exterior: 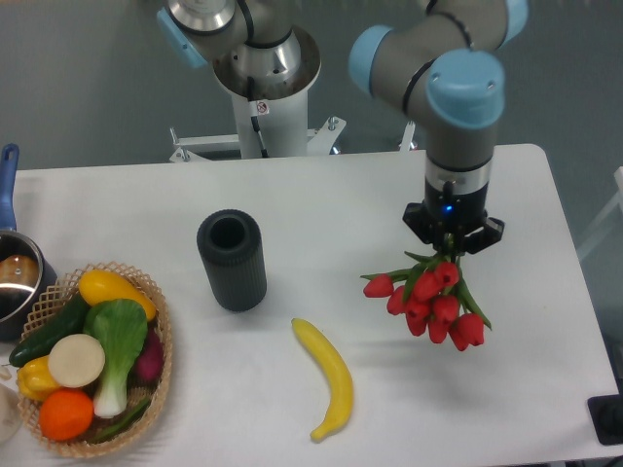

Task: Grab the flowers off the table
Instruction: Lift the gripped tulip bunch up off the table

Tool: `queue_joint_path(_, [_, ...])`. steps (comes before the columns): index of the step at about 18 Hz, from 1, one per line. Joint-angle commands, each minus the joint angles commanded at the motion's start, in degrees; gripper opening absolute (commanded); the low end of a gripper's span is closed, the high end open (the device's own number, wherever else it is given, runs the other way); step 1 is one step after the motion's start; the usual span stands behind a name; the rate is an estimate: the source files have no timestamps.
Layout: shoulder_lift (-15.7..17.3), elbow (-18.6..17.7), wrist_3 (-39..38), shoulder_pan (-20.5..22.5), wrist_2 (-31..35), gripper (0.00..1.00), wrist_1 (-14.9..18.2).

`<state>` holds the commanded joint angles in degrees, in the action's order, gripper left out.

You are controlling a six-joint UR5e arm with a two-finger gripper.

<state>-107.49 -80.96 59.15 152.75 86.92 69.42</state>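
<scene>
Black two-finger gripper (453,239) clamped on stems of red tulip flowers (430,299), blooms hanging right of yellow banana (327,377), apparently lifted off white table (331,204).

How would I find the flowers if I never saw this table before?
Look at the right side of the white table, under the arm's tool. The flowers hang from it, red tulip heads pointing down. The nearby banana is yellow and lies flat.
</scene>
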Motion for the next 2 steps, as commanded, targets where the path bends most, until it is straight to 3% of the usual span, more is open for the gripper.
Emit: queue_joint_path(2, [0.1,1.4,2.4,0.1,0.1,0.0,2.8])
